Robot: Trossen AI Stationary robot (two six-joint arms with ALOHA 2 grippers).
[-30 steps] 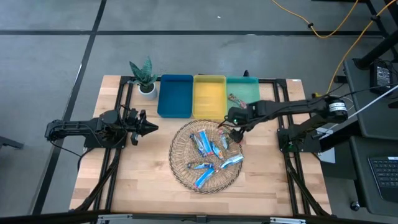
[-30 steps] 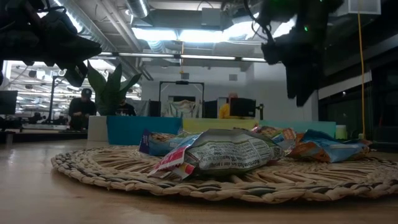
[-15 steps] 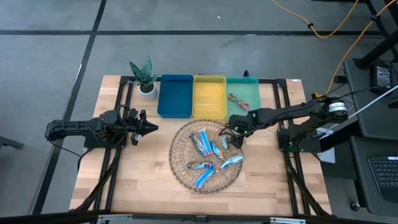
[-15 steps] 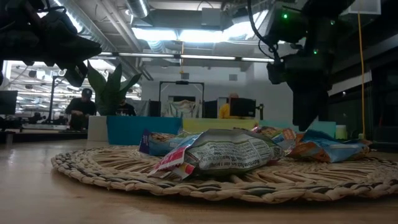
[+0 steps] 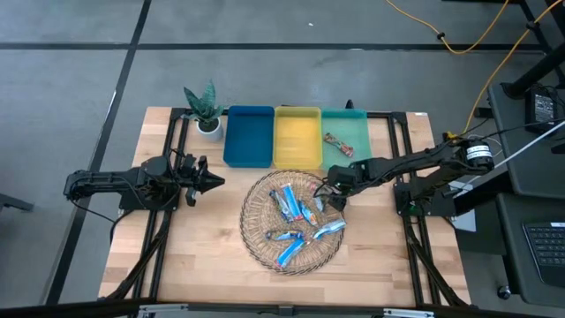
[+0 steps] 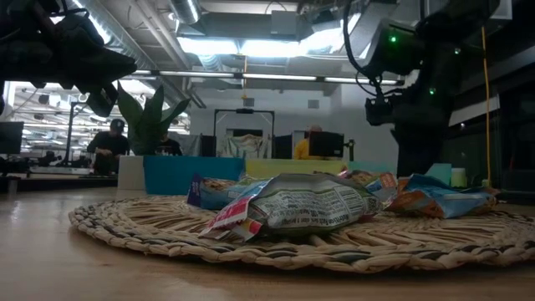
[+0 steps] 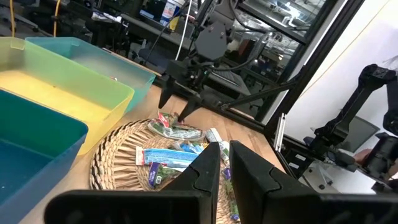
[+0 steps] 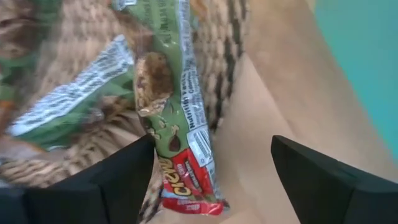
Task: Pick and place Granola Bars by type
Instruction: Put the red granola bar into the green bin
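Observation:
Several shiny granola bars [image 5: 296,216] lie heaped on a round woven mat [image 5: 256,247]; in the low view a silvery bar [image 6: 292,205] is nearest. One brown multicolour bar [image 5: 337,144] lies in the green tray [image 5: 357,128]. My right gripper [image 5: 331,196] is open and low over the mat's right edge. In its wrist view its fingers [image 8: 211,140] stand either side of a green-red bar [image 8: 177,124] that lies across the mat's rim. My left gripper [image 5: 212,183] waits shut, left of the mat, fingers [image 7: 225,152] pointing toward it.
Blue [image 5: 248,134], yellow [image 5: 297,137] and green trays stand side by side along the far edge behind the mat. A small potted plant [image 5: 205,108] is left of the blue tray. Bare wood [image 5: 203,256] lies left of and in front of the mat.
My right gripper has come straight down at the mat's right rim, staying open. The bars have not moved.

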